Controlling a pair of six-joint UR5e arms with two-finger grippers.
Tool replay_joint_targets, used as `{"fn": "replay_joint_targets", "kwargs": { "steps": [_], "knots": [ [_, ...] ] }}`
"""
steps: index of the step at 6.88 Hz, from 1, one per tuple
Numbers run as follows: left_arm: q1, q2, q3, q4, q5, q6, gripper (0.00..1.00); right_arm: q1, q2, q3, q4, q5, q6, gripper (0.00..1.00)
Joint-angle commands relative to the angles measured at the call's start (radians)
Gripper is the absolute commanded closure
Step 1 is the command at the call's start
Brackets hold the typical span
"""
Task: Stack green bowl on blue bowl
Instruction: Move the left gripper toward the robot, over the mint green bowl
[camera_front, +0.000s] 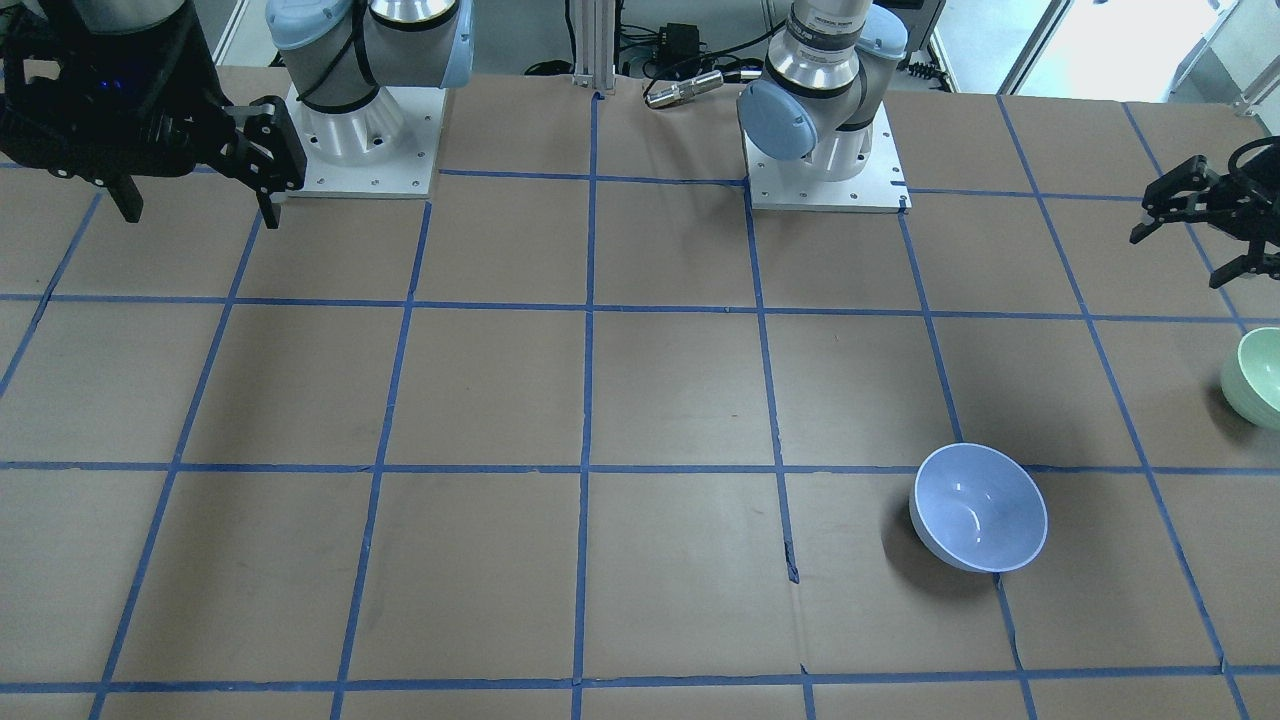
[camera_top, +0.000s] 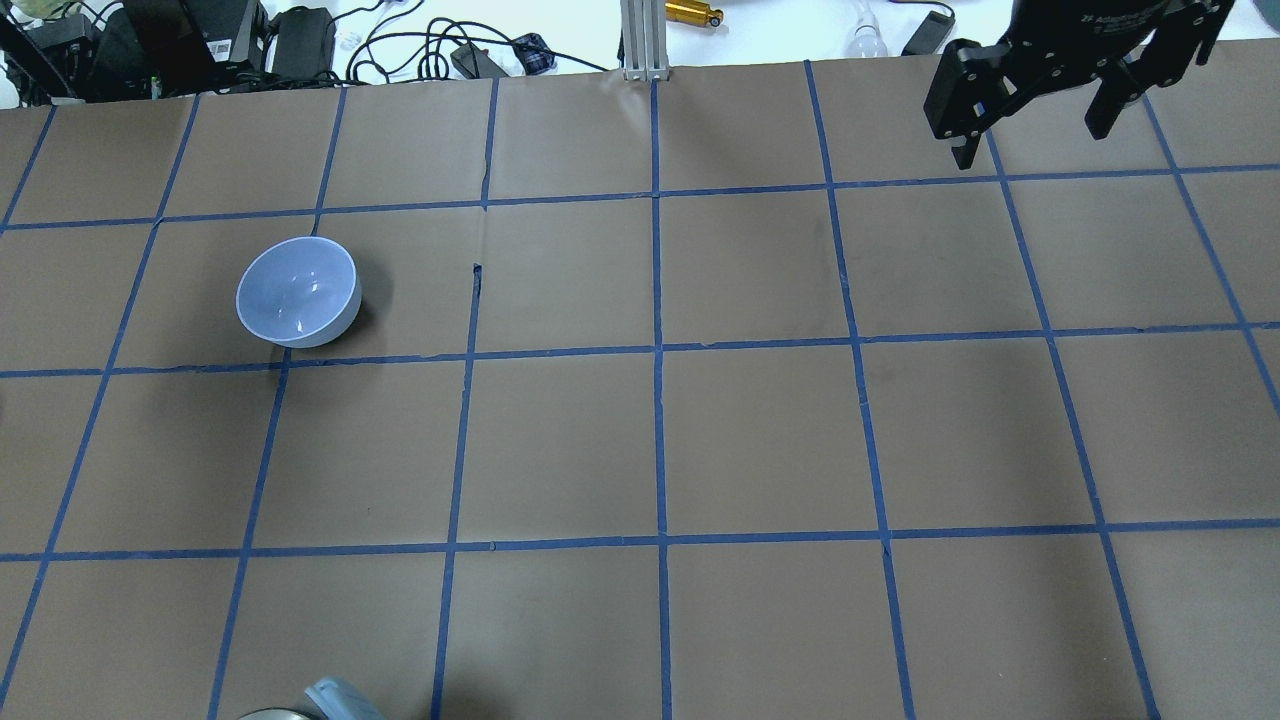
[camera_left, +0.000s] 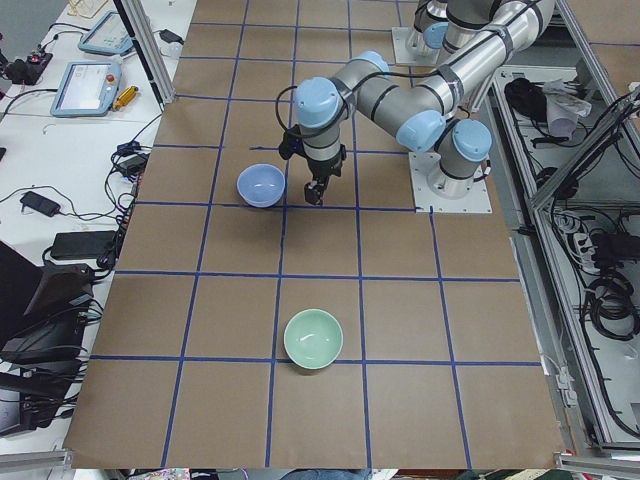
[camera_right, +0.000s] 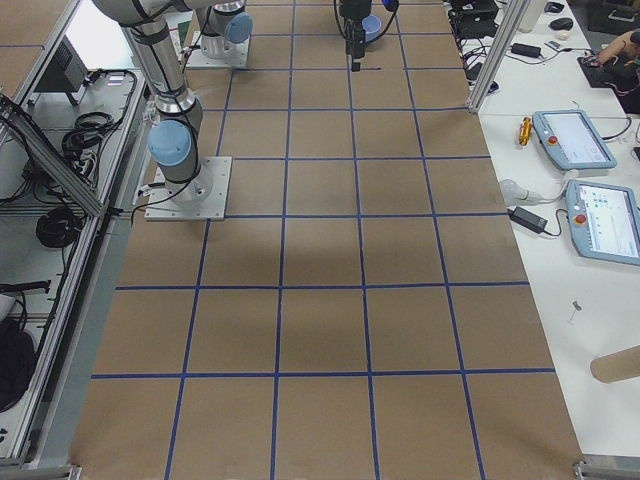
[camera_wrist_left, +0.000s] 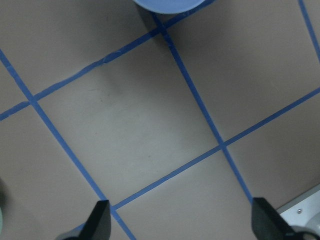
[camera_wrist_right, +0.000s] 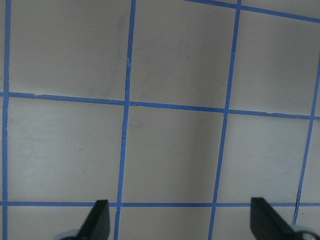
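You're at the opening reach, by my reading: the green bowl (camera_left: 313, 339) sits upright and untouched, well apart from the blue bowl (camera_front: 978, 507), out toward the robot's left end of the table (camera_front: 500, 400). Your next move should carry the left gripper (camera_front: 1180, 255) over the green bowl's rim, drop one finger inside and one outside, then pinch the wall. That gripper hangs raised on the robot's side of the blue bowl, fingers wide and pointing down, while the right gripper (camera_top: 1035, 140), equally wide and empty, hovers far across from the blue bowl.
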Motion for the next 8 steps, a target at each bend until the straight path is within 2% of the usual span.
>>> {"fn": "replay_joint_targets", "kwargs": {
  "steps": [1, 2, 4, 5, 6, 8],
  "knots": [
    [0.150, -0.043, -0.078, 0.220, 0.034, 0.295, 0.00, 0.000, 0.000, 0.000, 0.000, 0.000, 0.000, 0.00],
    [0.189, -0.082, -0.093, 0.347, 0.035, 0.408, 0.00, 0.000, 0.000, 0.000, 0.000, 0.000, 0.000, 0.00],
    [0.226, -0.175, -0.078, 0.413, 0.035, 0.524, 0.00, 0.000, 0.000, 0.000, 0.000, 0.000, 0.000, 0.00],
    [0.247, -0.224, -0.078, 0.475, 0.036, 0.655, 0.00, 0.000, 0.000, 0.000, 0.000, 0.000, 0.000, 0.00],
    [0.284, -0.269, -0.066, 0.486, 0.035, 0.752, 0.00, 0.000, 0.000, 0.000, 0.000, 0.000, 0.000, 0.00],
    [0.298, -0.373, 0.047, 0.497, 0.025, 0.878, 0.00, 0.000, 0.000, 0.000, 0.000, 0.000, 0.000, 0.00]
  ]
}}
